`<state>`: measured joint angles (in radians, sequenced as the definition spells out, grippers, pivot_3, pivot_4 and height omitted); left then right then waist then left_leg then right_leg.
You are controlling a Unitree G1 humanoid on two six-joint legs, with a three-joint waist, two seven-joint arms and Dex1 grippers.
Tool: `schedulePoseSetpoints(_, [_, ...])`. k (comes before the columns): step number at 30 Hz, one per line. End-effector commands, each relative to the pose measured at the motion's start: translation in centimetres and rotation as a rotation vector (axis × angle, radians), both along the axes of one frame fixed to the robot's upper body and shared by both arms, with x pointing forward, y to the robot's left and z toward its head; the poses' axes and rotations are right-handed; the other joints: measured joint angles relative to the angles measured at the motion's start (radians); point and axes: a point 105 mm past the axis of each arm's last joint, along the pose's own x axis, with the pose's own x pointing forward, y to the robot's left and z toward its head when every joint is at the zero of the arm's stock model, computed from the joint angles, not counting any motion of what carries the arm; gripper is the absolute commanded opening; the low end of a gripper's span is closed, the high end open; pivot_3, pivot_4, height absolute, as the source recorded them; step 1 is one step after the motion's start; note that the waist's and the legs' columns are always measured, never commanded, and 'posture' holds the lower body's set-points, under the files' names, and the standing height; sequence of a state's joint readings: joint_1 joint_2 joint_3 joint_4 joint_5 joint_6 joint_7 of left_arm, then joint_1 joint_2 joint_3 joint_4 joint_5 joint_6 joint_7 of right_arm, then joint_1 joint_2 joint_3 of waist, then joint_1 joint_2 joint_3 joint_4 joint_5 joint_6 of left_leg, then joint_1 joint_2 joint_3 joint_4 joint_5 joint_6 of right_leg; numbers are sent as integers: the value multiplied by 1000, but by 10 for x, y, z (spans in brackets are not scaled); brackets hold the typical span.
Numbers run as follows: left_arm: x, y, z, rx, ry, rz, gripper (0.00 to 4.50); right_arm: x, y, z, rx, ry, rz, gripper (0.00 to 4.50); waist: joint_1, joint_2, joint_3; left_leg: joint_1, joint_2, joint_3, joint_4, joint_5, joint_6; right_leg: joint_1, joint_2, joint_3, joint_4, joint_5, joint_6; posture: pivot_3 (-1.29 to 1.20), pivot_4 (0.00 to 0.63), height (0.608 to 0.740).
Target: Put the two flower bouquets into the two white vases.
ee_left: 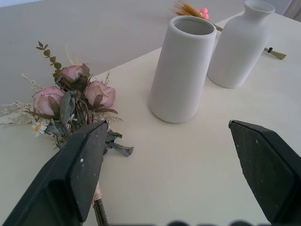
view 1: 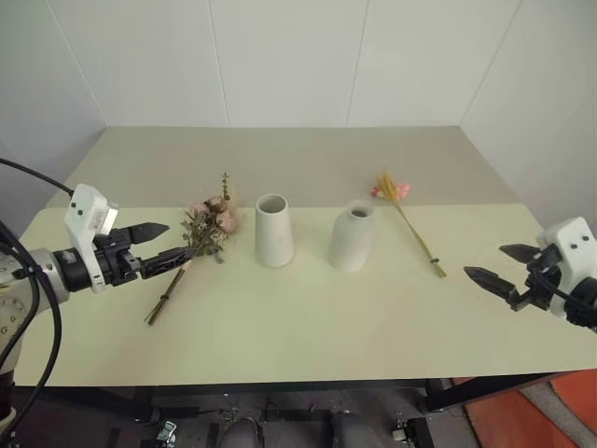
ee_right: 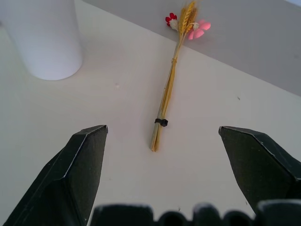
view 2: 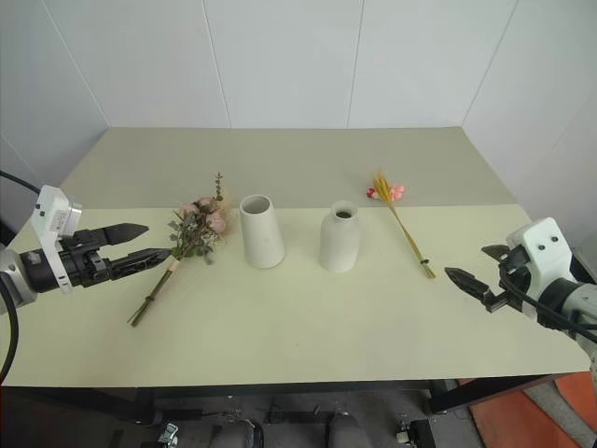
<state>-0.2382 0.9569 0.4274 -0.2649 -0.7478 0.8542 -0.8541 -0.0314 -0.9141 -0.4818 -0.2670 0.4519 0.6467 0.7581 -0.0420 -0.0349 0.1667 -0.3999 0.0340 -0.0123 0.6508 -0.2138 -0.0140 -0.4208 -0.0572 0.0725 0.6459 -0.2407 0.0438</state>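
Two matte white vases stand upright side by side at the middle of the pale green table point(view 1: 308, 317), close together but not touching. The tapered vase point(view 1: 274, 230), a cylinder narrowing toward its wide open mouth, stands on the left; its visible interior holds nothing. The bottle-shaped vase point(view 1: 353, 236), rounder with a short narrow neck, stands on the right; its dark opening likewise shows no stem. Both bouquets lie flat on the tabletop outside the vases. The rose bouquet point(view 1: 210, 224) lies just left of the tapered vase: pink blooms, grey-green leaves and a small white daisy point toward the far side, and brown stems bound with a pale tie run toward the near left edge. The wheat bouquet point(view 1: 403, 217) lies to the right of the bottle-shaped vase: golden ears with pink and red blossoms at the far end, slim yellow stalks held by a dark band near the cut ends. The left gripper point(view 1: 155, 247) hovers by the rose stems, fingers spread wide, holding nothing. The right gripper point(view 1: 501, 266) hovers right of the wheat stalks, fingers equally spread and empty.
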Motion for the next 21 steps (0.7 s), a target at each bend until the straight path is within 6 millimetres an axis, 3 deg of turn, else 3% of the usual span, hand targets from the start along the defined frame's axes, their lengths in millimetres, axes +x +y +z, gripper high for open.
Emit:
schedulePoseSetpoints(1, [-2,-3,16,17,-66,-11,4473,2,3,13,-21,-61,11,4500,-1,0,0,0,0,0,0,0,0,0,0,0,0,0,0,0,150,740])
schedulePoseSetpoints(9, [0,-4,17,21,-69,-14,4473,4,3,13,-15,-68,-1,4500,0,0,0,0,0,0,0,0,0,0,0,0,0,0,0,0,150,740])
schedulePoseSetpoints(12, [-1,-19,27,6,-93,-101,4473,12,13,10,-6,-61,25,4500,-1,0,0,0,0,0,0,0,0,0,0,0,0,0,0,0,150,740])
schedulePoseSetpoints(16, [1,-49,38,31,-123,-259,4473,43,25,10,0,-45,32,4500,-4,0,0,1,0,0,0,0,0,1,0,0,0,0,0,0,150,740])
schedulePoseSetpoints(21, [6,-88,41,90,-160,-456,4473,104,35,4,-35,11,9,4500,-9,0,0,0,0,1,1,0,0,0,1,1,0,4,-5,0,150,740])
